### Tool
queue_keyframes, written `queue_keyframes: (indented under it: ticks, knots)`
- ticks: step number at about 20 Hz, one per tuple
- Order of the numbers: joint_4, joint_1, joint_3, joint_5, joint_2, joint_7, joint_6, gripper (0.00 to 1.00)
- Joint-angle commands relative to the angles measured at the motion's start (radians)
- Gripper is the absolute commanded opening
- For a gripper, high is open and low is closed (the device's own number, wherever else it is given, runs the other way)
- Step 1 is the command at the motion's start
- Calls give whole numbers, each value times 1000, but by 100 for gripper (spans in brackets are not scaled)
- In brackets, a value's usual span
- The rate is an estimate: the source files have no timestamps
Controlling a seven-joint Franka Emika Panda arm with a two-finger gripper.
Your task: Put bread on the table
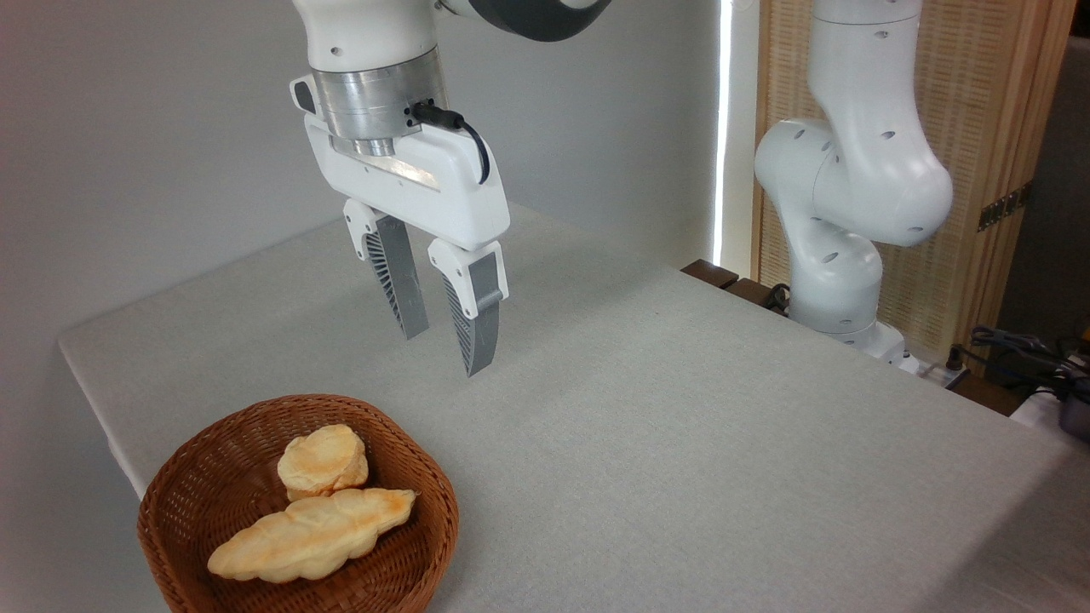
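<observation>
While the small round bread [323, 461] sat in the brown basket [179, 502] at the near left corner of the table [681, 443], the gripper [443, 336] hung in the air above the grey cloth, behind the basket and a bit to the right. Its two fingers were wide apart and held nothing. The bun leaned on a long leaf-shaped bread [313, 536] that lay just in front of it and touched it. It looked like the very first step, with the pick-up not yet done. I thought the arm would need to come forward and down over the bun, open wide enough, and grab only that one. The basket wall and the long bread were close, so there was little room there. The rest of the table to the right was wide and bare, good for putting it down, though the left edge was near the basket.
</observation>
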Motion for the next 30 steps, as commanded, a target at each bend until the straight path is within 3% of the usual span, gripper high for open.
queue_keyframes:
  ticks: [1,16,25,30]
  knots:
    - [12,-3,9,-6,-4,15,-9,100]
    - [23,-5,7,-6,1,18,-8,100]
    - [5,-5,1,-12,27,18,124,100]
    - [3,-12,-4,-101,71,16,207,100]
